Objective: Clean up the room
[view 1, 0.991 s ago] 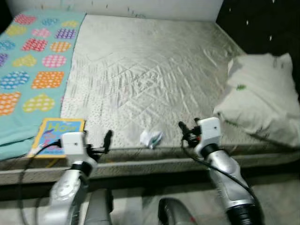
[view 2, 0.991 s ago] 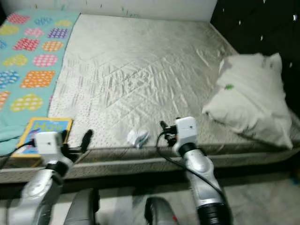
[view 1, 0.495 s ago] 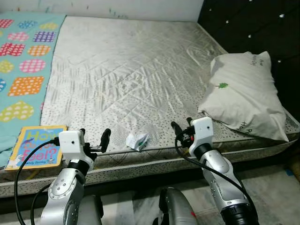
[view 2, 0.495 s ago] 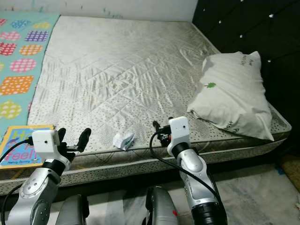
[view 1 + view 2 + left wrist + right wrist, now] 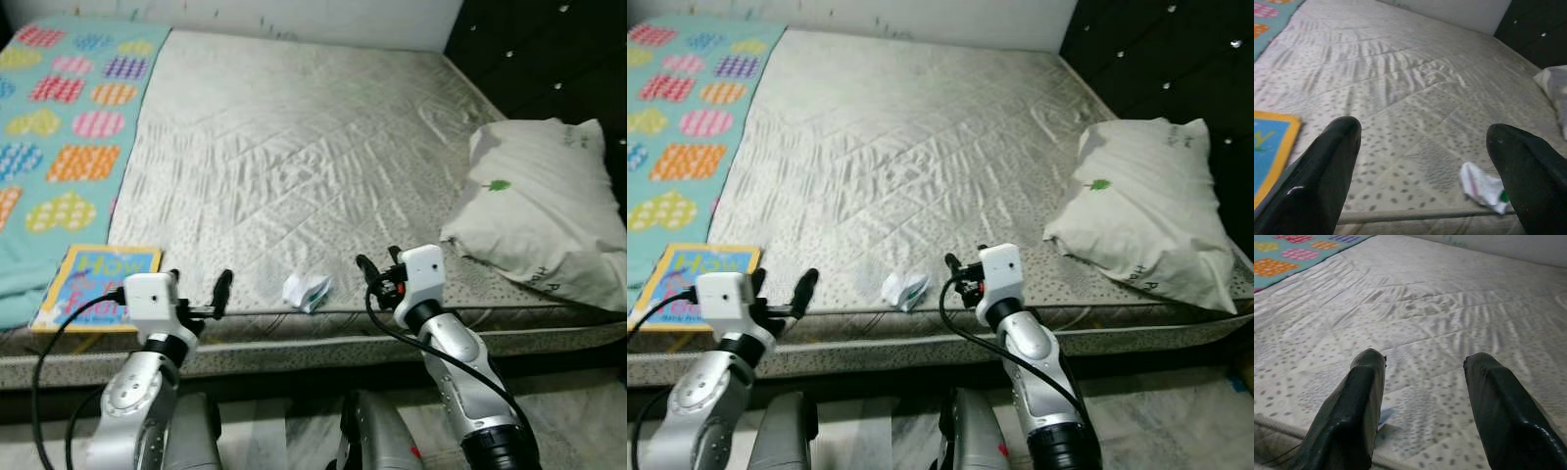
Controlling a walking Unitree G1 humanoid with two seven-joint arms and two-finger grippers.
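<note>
Cleaning not yet begun, we judge.
Crumpled wrapper (image 5: 307,290) and book (image 5: 96,284) lie on the bed (image 5: 294,147); left tool (image 5: 199,290) and right tool (image 5: 376,271) both spread, empty.

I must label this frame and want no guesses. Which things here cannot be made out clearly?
- Wrapper: what it is stays unclear; too small in the eye views, partly behind a finger in the left wrist view.
- Book: its near part sits behind the left gripper; title incomplete.
- Pillow: cut off by the right edge of the left eye view; its print is too small to read.
- Blanket: cut off by the left edge.
- Right gripper: open.
</note>
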